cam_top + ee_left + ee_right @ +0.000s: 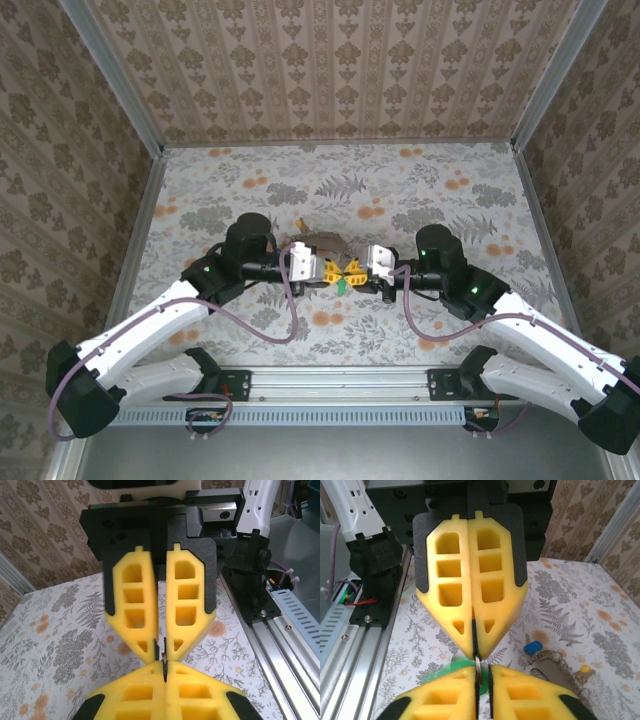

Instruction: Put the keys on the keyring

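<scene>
My two grippers meet tip to tip over the table's middle. My left gripper (331,268) (164,664) is shut on the thin metal blade of the green key. Facing it, my right gripper (352,268) (482,669) is closing on the green key (454,666), whose metal edge stands upright between the pads and whose green head (341,286) hangs just below the tips. Behind the grippers, a flat brown piece with a braided rim lies on the table. The blue key (533,647) lies at its end.
A small yellow-headed piece (584,670) (298,222) lies by the brown piece. The aluminium rail (295,625) (350,645) runs along the near edge, with the arm bases on it. Patterned walls close in the floral table (450,200) on three sides.
</scene>
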